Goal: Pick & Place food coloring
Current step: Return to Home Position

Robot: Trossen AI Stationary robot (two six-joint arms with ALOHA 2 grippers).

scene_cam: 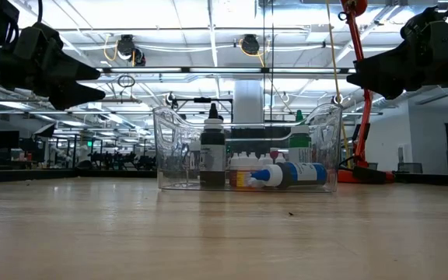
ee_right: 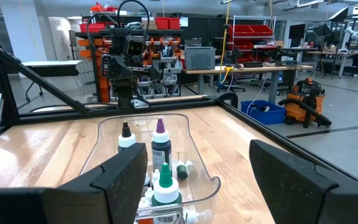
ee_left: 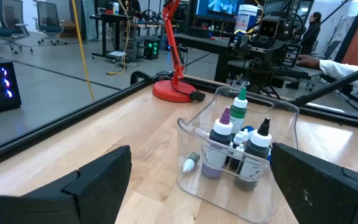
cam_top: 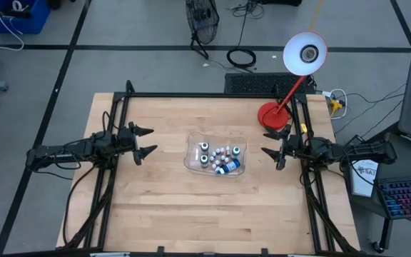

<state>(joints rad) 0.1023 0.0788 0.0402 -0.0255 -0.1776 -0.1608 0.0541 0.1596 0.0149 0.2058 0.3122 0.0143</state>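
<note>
Left end effector (cam_top: 151, 140) & right end effector (cam_top: 264, 142) are both seen spread & empty, held off to the left and right. Food coloring (cam_top: 220, 158) is gathered inside the clear bin (cam_top: 190, 163), most btls upright, one blue-labelled btl (scene_cam: 290, 173) laid flat. Btls are judged light, fairly stiff, slick-walled. Hold is best taken across the body, not the tapered cap. The bin is set mid-counter (cam_top: 155, 207), well apart from both arms.

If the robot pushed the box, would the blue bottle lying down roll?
Probably: the round blue-labelled bottle lies on its side in the clear plastic bin, so it could roll. The bin's walls and the small white-capped bottles beside it would likely stop it soon.
</note>
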